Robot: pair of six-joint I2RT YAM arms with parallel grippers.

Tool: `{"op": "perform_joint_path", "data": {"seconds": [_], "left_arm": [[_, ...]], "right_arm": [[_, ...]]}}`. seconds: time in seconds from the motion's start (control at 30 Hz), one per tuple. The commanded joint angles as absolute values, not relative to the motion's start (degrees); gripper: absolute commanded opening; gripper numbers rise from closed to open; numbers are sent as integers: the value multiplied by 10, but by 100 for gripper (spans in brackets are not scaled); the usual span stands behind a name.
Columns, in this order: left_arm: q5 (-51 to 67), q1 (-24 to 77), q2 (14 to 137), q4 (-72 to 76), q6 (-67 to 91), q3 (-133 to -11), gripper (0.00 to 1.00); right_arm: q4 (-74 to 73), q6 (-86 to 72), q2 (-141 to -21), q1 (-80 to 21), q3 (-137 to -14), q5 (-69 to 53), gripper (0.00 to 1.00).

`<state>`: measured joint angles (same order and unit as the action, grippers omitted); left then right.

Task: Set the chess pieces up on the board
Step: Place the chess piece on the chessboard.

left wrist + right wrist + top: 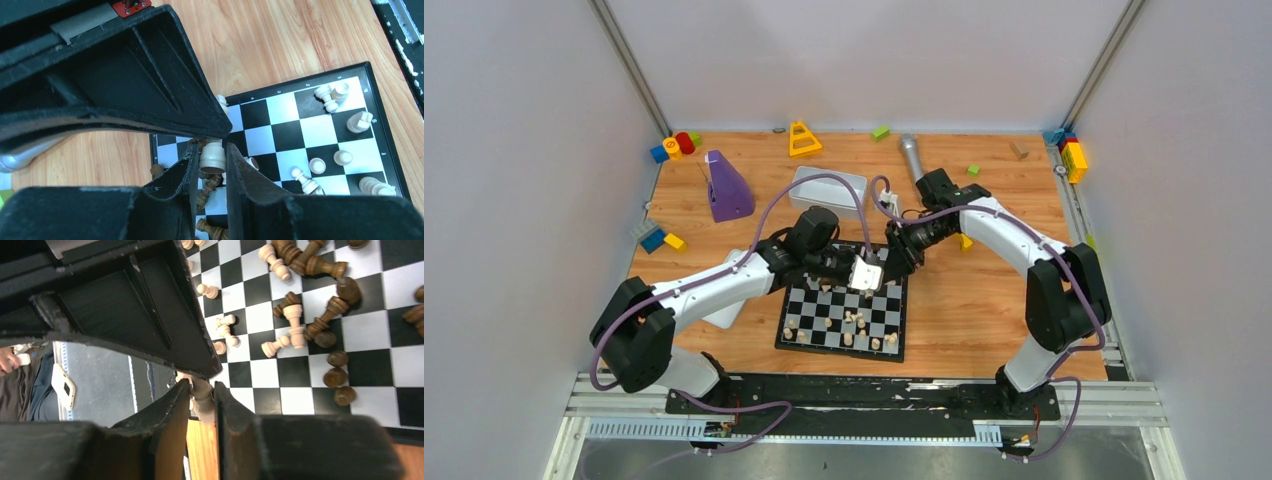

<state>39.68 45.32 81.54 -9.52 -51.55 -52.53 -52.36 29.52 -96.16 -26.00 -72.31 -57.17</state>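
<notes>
The board [839, 349] lies at the table's near centre, with pale and dark chess pieces scattered over it, many on their sides. My left gripper [866, 275] hovers over the board's far edge. In its wrist view the left gripper [211, 150] is shut on a pale chess piece [213, 159] lifted above fallen dark pieces [210, 187]. More pale pieces [360, 121] stand or lie on the board [290, 135]. My right gripper [892, 262] sits right beside it. The right gripper [201, 387] is opening around the same pale piece [203, 401] over the edge of the board [295, 372]. Dark pieces [325, 315] lie heaped there.
A white tray [829, 188] stands behind the board, a purple wedge [726, 188] to its left. A yellow block [803, 139], a grey cylinder [911, 156] and coloured toy blocks [674, 146] [1072, 155] line the back. A white lid [724, 315] lies under the left arm.
</notes>
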Motion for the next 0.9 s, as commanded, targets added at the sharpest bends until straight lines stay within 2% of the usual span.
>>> {"op": "perform_joint_path", "data": {"seconds": [0.0,0.17,0.23,0.53,0.67,0.87], "left_arm": [[395,432,812,-45,-410,-535,0],[433,375,779,177,-187,-467,0],[444,371,774,238,-138,-446,0],[444,370,809,349,-20,-431,0],[452,372,820,363,-4,-436,0],[462,371,827,367,-4,-438,0]], "right_arm": [[-475,253,-915,-203,-736,-608,35],[-389,182,-869,-141,-701,-662,51],[-367,164,-864,-139,-691,-673,53],[-320,120,-891,-141,-687,-707,66],[-318,116,-903,-147,-693,-720,66],[-315,113,-910,-157,-699,-721,58]]}}
